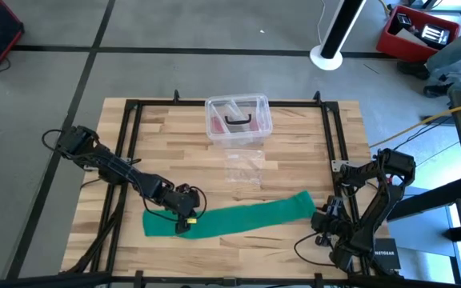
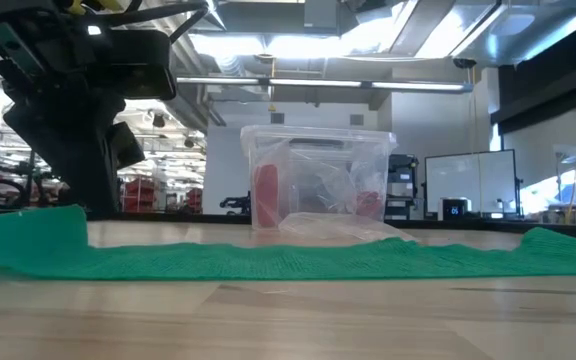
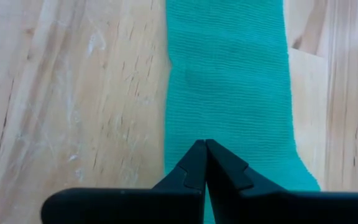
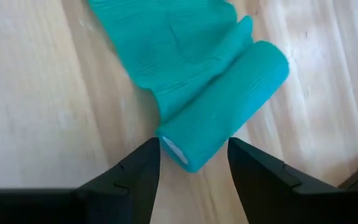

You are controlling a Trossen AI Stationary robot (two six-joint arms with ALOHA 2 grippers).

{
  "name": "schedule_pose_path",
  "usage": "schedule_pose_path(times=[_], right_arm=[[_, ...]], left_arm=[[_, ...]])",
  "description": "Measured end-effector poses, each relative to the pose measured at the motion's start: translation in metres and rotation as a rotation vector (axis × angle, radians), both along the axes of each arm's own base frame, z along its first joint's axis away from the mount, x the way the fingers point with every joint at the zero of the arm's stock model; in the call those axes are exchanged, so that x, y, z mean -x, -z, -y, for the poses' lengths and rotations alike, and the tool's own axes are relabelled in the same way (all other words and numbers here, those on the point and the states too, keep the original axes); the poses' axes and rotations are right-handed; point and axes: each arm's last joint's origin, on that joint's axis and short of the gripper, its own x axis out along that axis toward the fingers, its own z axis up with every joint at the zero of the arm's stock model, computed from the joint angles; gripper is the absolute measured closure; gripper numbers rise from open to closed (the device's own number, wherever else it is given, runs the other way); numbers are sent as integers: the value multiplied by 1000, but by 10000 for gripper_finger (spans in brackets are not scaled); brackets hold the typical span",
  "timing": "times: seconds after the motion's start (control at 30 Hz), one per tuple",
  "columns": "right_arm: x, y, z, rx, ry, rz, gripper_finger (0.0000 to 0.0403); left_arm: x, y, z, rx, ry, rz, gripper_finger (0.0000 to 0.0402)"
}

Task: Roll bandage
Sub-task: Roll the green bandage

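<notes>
The teal-green bandage [image 1: 238,216] lies as a strip across the near part of the wooden table, and it also shows in the low view [image 2: 298,260]. Its right end is wound into a small roll [image 4: 229,102] that rests on the table. My left gripper [image 1: 186,222] is shut over the strip's left part [image 3: 229,93]. My right gripper [image 4: 194,143] is open at the roll, near the table's right edge [image 1: 320,218]. Its two fingers stand on either side of the roll's near end [image 4: 176,152], and no touch shows. My left gripper has its shut fingertips [image 3: 205,146] a little above the table at the strip's raised left part, a little in from its left end. The fingers slant down from above and point along the strip. The strip is raised off the table beside them.
A clear plastic box [image 1: 238,120] with pinkish contents stands at the far middle of the table and shows in the low view [image 2: 318,185]. A clear plastic wrapper [image 1: 244,170] lies just in front of it. A black frame [image 1: 130,144] runs along the table's sides.
</notes>
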Motion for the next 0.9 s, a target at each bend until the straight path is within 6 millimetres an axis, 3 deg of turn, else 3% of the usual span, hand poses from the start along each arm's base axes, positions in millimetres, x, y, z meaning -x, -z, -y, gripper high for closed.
schedule_pose_path(times=[0.2, 0.53, 0.7, 0.8, 0.9], right_arm=[[0, 0, 2, 45, -20, 25, 219], [-4, 17, -1, 115, -37, 77, 324], [-3, 21, 0, 109, 51, 123, 381], [-4, 14, -2, 116, 70, 158, 391], [-6, -8, -5, 175, 53, 173, 394]], left_arm=[[-2, -2, 1, 6, 11, 30, 402], [-3, -3, 1, 8, 14, 41, 401], [-4, -4, 2, 14, 5, 39, 402], [-10, -14, 4, -2, 28, 80, 402], [-17, -36, 7, -48, 81, 127, 401]])
